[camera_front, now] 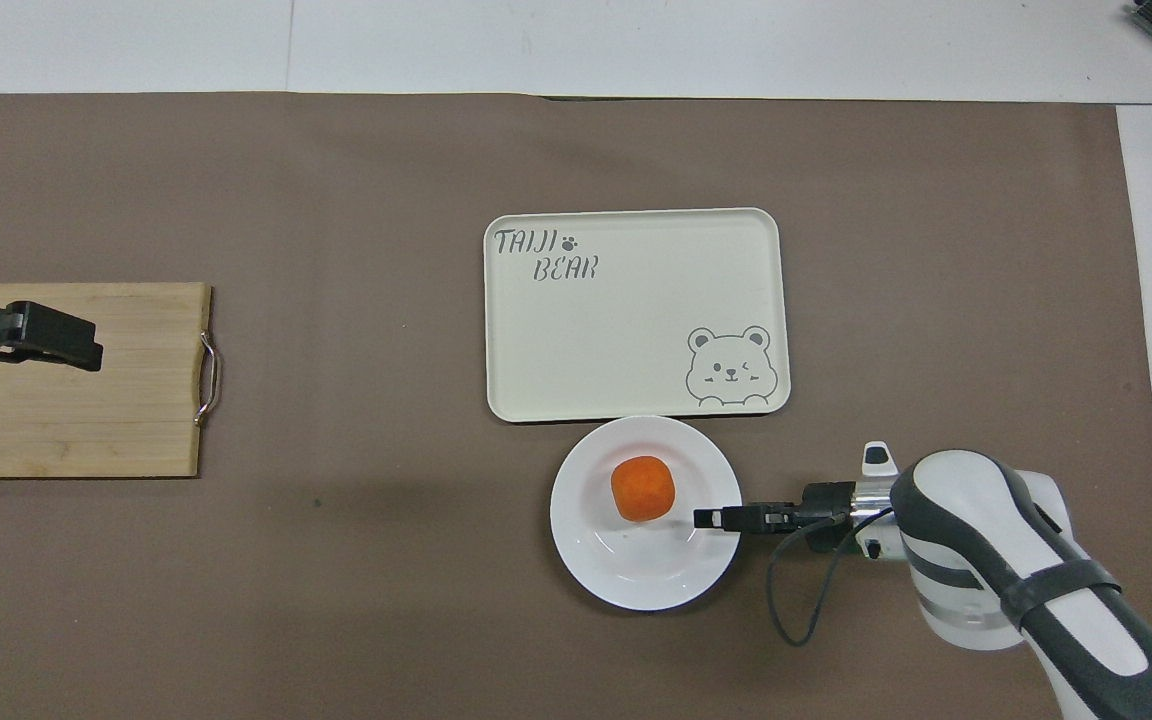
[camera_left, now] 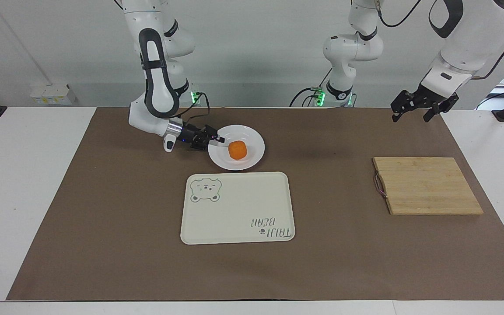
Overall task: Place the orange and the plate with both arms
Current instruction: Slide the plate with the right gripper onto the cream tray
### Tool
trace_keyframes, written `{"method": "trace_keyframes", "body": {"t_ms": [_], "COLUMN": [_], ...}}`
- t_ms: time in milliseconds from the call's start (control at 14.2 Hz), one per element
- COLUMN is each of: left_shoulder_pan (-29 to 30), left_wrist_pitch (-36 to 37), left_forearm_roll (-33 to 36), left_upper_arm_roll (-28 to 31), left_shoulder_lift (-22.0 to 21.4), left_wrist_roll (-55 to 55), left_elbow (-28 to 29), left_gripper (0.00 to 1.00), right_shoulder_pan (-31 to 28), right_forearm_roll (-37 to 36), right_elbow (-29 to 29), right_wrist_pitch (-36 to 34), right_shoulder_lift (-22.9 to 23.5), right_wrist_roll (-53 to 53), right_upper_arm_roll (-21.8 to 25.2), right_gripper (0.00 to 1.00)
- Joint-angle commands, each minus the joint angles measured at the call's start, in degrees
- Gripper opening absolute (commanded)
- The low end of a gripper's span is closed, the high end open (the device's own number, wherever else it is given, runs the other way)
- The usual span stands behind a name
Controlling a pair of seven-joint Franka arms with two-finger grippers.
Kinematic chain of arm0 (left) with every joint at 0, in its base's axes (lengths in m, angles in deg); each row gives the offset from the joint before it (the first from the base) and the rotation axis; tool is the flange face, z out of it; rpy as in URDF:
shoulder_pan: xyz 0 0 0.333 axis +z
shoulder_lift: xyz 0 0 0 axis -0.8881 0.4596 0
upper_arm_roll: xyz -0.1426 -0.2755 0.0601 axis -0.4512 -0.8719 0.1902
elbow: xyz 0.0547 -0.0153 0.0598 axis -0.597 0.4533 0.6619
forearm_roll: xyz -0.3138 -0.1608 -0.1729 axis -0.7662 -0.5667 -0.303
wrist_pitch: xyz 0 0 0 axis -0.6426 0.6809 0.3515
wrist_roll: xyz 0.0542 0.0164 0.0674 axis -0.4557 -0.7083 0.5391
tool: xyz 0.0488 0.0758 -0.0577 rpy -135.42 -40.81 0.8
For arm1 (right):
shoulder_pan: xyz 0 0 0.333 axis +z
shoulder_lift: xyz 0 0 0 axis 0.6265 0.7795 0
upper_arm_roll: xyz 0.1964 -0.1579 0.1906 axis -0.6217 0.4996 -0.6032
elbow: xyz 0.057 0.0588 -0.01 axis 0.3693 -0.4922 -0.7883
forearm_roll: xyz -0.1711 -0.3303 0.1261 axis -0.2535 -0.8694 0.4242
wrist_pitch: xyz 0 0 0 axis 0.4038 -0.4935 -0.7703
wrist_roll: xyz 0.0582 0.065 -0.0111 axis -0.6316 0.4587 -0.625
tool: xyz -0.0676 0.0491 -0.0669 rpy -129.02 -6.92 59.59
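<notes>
The orange (camera_left: 237,150) sits in the plate (camera_left: 252,135), a little off its centre, and the plate rests on the brown mat (camera_left: 103,218) just above the middle of the facing view, its lower rim close to the upper edge of the bear-print tray (camera_left: 239,208) without overlapping it; in the overhead view the same pair lies low and right of centre, directly under the middle of the tray's lower edge. So the fruit is already on the dish, but the dish is not yet on the tray, which I judge to be its likely destination, and that move is what remains. The right gripper (camera_left: 215,139) reaches in slanting downward from the left of the facing view and straddles the plate's rim on the side toward the right arm's end of the table, one finger lying over the inside of the dish; its jaws look nearly together about the rim, though whether they have actually pinched it I cannot tell. The plate appears flat on the mat, so the lift has probably not begun. The left gripper (camera_left: 418,107) waits in the upper right of the facing view, raised above the mat near the bamboo cutting board (camera_left: 427,186), jaws parted and holding nothing.
</notes>
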Motion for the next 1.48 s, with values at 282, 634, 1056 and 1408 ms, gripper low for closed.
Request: {"method": "trace_keyframes", "body": {"t_ms": [282, 634, 1056, 1408], "left_shoulder_pan": [0.49, 0.49, 0.49, 0.49], "left_wrist_pitch": [0.81, 0.81, 0.81, 0.81], "left_forearm_roll": [0.41, 0.41, 0.41, 0.41], "left_upper_arm_roll": [-0.34, -0.34, -0.34, -0.34], "left_shoulder_lift": [-0.65, -0.65, -0.65, -0.65], "left_wrist_roll": [0.47, 0.47, 0.47, 0.47], "left_elbow": [0.09, 0.09, 0.09, 0.09], "left_gripper": [1.00, 1.00, 1.00, 1.00], "right_shoulder_pan": [-1.58, -1.93, -2.19, -2.46], "right_forearm_roll": [6.13, 6.32, -1.48, -6.95], "right_elbow": [6.44, 14.16, 31.73, 39.14], "right_wrist_pitch": [-2.97, -3.41, -3.23, -2.70], "right_shoulder_lift": [3.37, 7.58, 16.89, 21.73], "right_wrist_roll": [-5.00, 0.62, 17.03, 23.93], "right_upper_arm_roll": [-0.15, -0.06, 0.11, 0.11], "right_gripper": [0.00, 0.00, 0.00, 0.00]}}
